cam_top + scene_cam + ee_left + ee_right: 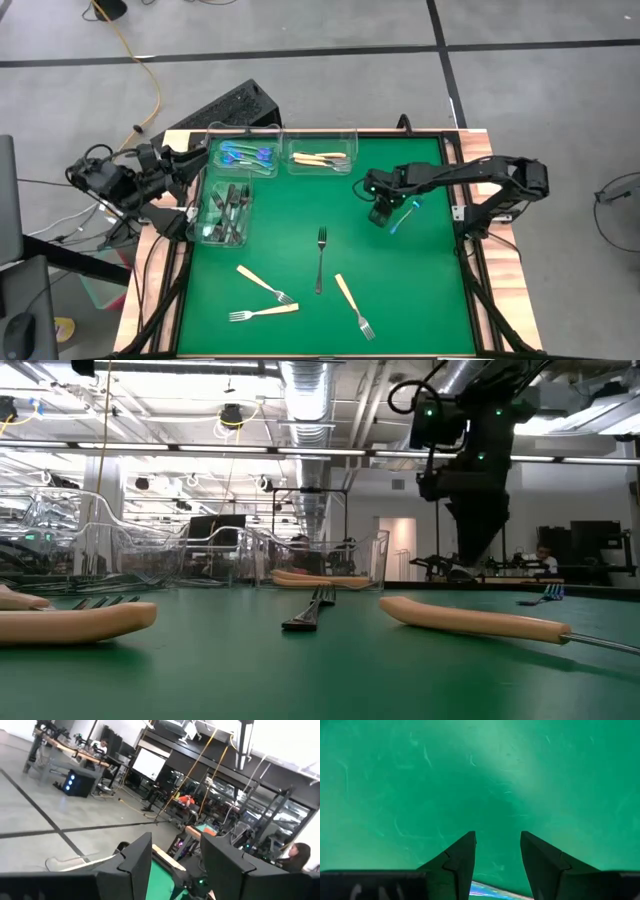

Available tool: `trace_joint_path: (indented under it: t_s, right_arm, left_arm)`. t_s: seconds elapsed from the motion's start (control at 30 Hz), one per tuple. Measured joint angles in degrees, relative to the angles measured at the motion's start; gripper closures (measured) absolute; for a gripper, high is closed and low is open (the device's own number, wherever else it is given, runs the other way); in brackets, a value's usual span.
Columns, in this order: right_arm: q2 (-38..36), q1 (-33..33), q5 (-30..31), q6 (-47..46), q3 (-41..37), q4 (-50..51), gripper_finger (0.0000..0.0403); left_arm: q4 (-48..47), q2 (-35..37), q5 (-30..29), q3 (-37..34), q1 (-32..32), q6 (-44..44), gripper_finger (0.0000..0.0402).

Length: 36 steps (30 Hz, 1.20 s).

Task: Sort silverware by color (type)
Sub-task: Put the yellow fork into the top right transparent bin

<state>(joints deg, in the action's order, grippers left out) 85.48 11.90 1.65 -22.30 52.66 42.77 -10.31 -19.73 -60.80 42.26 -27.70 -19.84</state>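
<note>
Loose silverware lies on the green mat: a dark fork (320, 258) in the middle, three tan-handled forks (265, 283) (262, 312) (353, 305) near the front, and a blue fork (405, 214) at the right. My right gripper (382, 215) points down over the mat just left of the blue fork, open, with bare mat between its fingertips (497, 836). A strip of the blue fork (487, 892) shows behind the fingers. My left gripper (175, 840) waits open, raised at the table's far left, by the bins.
Three clear bins stand at the far left and far middle: one with blue forks (245, 155), one with tan forks (320, 158), one with dark forks (225, 215). The table's wooden rim (470, 250) runs close to the right arm. Bare mat lies between the loose forks.
</note>
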Motion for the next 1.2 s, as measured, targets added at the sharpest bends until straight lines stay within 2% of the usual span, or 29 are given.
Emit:
trace_joint_path:
  t_s: [0.13,0.3,0.5,0.83,1.0,1.2]
  right_arm:
    - [0.04,0.66,-0.06,-8.1,0.91,0.81,0.023]
    - [-0.49,2.44,0.16,-17.94,4.16,7.12,0.023]
    - [-0.26,2.71,4.47,-34.14,4.66,14.19,0.023]
    - [0.1,0.92,5.96,-61.99,3.08,22.31,0.023]
    - [0.1,3.48,5.02,-64.87,3.02,23.55,0.023]
    - [0.08,8.45,-2.64,-64.55,-2.19,20.17,0.023]
  left_arm:
    - [0.02,0.0,-0.33,0.0,0.0,-0.44,0.0249]
    - [-0.19,0.0,-1.7,0.0,0.0,-3.4,0.0249]
    - [-0.32,0.0,-1.81,0.0,0.0,-5.37,0.0249]
    - [-0.28,0.0,-0.72,0.0,0.0,-6.53,0.0249]
    - [-0.31,0.0,0.48,0.0,0.0,-6.6,0.0249]
    - [-0.33,0.0,0.94,0.0,0.0,-6.81,0.0249]
